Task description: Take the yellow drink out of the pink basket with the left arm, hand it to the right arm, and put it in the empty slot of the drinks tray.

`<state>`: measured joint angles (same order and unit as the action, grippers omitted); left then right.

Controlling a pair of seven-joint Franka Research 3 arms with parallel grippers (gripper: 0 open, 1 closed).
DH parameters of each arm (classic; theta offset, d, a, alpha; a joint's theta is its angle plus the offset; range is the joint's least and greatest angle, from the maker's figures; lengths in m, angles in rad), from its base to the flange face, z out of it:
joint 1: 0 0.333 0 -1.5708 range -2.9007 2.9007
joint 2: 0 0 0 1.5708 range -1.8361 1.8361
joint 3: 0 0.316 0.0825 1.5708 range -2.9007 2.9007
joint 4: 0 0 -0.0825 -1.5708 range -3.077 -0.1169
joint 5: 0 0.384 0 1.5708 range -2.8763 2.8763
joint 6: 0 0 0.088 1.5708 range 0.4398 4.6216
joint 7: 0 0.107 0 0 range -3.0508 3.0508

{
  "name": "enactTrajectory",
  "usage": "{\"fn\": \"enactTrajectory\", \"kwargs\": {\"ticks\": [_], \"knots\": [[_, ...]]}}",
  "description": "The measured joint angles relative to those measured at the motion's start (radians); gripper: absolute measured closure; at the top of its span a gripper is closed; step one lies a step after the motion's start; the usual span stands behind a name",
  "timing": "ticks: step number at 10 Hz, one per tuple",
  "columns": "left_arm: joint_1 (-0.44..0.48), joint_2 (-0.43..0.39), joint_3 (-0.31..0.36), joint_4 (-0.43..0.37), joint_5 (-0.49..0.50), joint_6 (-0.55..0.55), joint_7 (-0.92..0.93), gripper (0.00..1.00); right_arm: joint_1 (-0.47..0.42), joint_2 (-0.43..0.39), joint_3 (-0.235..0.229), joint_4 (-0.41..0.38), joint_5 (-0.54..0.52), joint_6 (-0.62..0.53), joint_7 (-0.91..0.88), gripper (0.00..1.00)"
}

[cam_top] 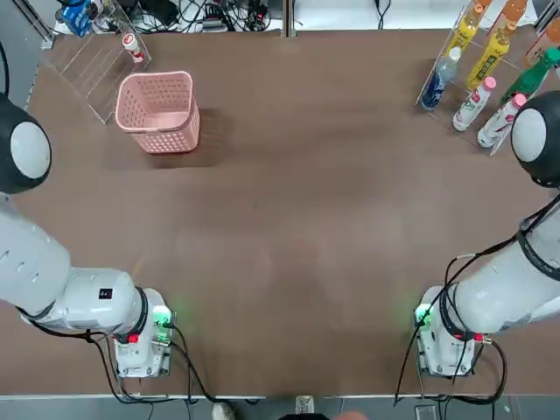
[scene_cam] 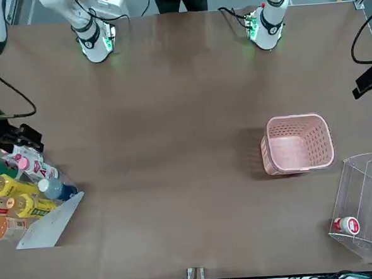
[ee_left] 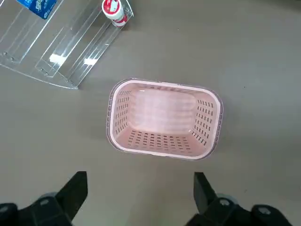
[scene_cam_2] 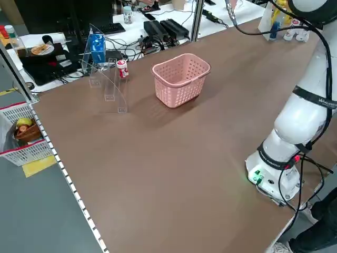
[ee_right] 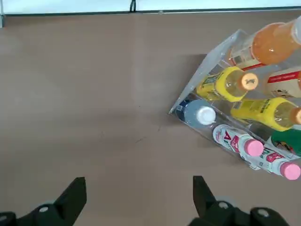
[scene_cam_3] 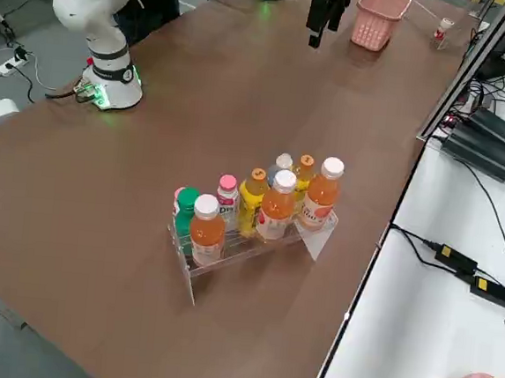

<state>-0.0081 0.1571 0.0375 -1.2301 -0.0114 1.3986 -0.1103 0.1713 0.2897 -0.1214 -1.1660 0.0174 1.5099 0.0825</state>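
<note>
The pink basket [cam_top: 171, 136] [ee_left: 162, 84] stands at the table's far left with nothing inside it. My left gripper [ee_left: 139, 193] hovers open above the table just short of the basket, apart from it. The drinks tray [ee_right: 207, 66] [scene_cam: 49, 230] sits at the far right, with bottles in its lanes. Two yellow bottles with orange caps [ee_right: 221, 84] [ee_right: 261, 113] lie among them; I cannot tell which is the yellow drink. No empty slot shows. My right gripper [ee_right: 138, 193] hangs open over bare table near the tray, holding nothing.
A clear acrylic box [cam_top: 92, 66] with one small red-white bottle [ee_left: 113, 9] stands beside the basket at the far left corner. Cables and equipment lie beyond the far edge. Both arm bases [cam_top: 140, 337] [cam_top: 446, 337] sit at the near edge.
</note>
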Motion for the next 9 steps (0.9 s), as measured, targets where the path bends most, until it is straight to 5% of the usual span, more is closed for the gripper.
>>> {"fn": "enactTrajectory", "kwargs": {"ticks": [2, 3, 6, 9], "knots": [[0.000, 0.000, 0.001, 0.000, 0.000, 0.000, 0.000, 0.00, -0.185, -0.074, 0.154, -0.063, -0.009, 0.001, -0.005, 0.00], [0.000, 0.000, 0.001, 0.000, 0.000, 0.000, 0.000, 0.00, -0.249, -0.131, 0.188, -0.104, -0.013, 0.003, -0.013, 0.00], [0.000, 0.000, 0.001, -0.001, 0.000, 0.000, 0.000, 0.00, -0.283, -0.286, 0.207, -0.251, -0.019, 0.054, -0.015, 0.00], [0.000, 0.000, 0.001, -0.001, 0.000, 0.000, 0.001, 0.00, -0.284, -0.307, 0.209, -0.353, -0.053, 0.127, -0.040, 0.00]]}}
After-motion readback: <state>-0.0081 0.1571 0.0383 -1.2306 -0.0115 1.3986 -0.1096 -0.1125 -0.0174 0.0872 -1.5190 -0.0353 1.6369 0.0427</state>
